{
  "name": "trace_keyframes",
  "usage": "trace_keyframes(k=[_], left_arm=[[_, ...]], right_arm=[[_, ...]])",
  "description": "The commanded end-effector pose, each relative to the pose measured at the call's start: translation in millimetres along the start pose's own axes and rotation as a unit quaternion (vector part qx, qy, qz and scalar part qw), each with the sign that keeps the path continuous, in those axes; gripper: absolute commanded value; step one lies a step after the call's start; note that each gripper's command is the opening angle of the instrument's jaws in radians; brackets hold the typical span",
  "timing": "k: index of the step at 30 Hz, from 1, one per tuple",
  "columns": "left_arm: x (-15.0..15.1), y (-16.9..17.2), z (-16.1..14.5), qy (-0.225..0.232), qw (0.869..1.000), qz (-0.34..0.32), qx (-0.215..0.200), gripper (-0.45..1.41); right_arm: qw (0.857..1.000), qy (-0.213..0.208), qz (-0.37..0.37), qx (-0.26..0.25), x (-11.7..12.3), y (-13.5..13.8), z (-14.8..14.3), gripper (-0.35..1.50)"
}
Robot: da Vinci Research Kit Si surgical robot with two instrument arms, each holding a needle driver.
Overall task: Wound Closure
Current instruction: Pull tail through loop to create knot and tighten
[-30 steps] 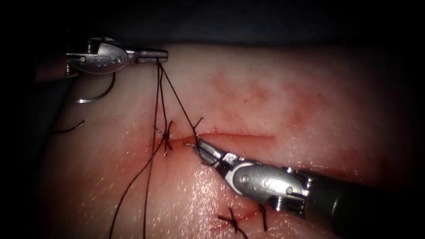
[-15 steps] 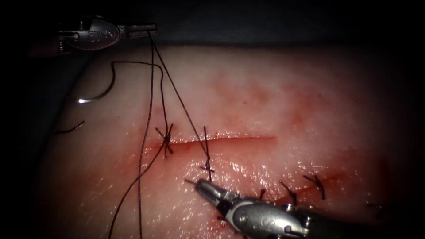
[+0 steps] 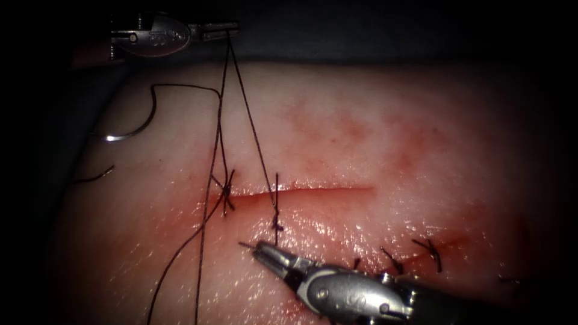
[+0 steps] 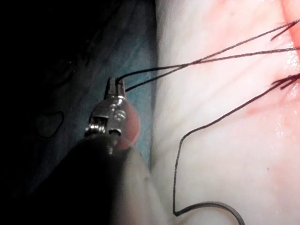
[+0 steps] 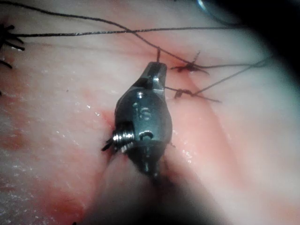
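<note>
Meanwhile the left hand (image 3: 232,26) pinches thread (image 3: 250,129), the right hand (image 3: 251,247) pinches its short end, needle (image 3: 129,129) lying loose on tissue (image 3: 385,132).

A surgical training bench: a sutured slab of tissue (image 3: 373,138) lying on a blue drape (image 4: 136,61).

The left hand (image 3: 227,26) is sitting beyond the tissue's (image 3: 373,132) far edge, thread (image 3: 241,90) running from it down to the cut (image 3: 301,190). The needle (image 3: 129,129) is lying on the tissue just below that hand. The right hand (image 3: 256,248) is resting just below the cut, a knot (image 3: 276,226) lying between them.
</note>
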Motion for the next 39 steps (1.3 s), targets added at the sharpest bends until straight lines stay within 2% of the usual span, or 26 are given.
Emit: trace_keyframes(k=[1,5,11,17,28,34,39], left_arm=[[-0.5,-0.9,1.4,-0.012,1.0,0.005,0.013,-0.45],[-2.7,-0.9,3.5,-0.036,0.999,0.0,0.036,-0.45],[-7.3,-1.2,5.7,-0.043,0.996,-0.017,0.075,-0.45],[-10.5,-1.5,6.5,-0.042,0.995,-0.041,0.079,-0.45],[-12.8,-1.9,7.7,-0.042,0.993,-0.061,0.09,-0.45],[-15.1,-1.9,8.2,-0.04,0.992,-0.075,0.09,-0.45],[-15.7,-1.8,7.4,-0.034,0.992,-0.088,0.085,-0.45]], right_arm=[[1.0,0.003,-0.001,0.001,0.0,-0.6,1.2,-0.35],[1.0,0.003,-0.003,0.0,-0.5,-0.7,1.3,-0.35],[1.0,0.004,-0.004,0.001,-0.7,-0.8,1.1,-0.35],[1.0,0.008,-0.009,0.004,-1.0,-1.7,0.7,-0.35],[0.999,-0.012,-0.032,0.034,-3.3,-4.4,0.3,-0.35],[0.999,-0.012,-0.039,0.036,-3.8,-4.9,0.2,-0.35],[0.998,-0.015,-0.04,0.037,-3.9,-5.0,0.2,-0.35]])
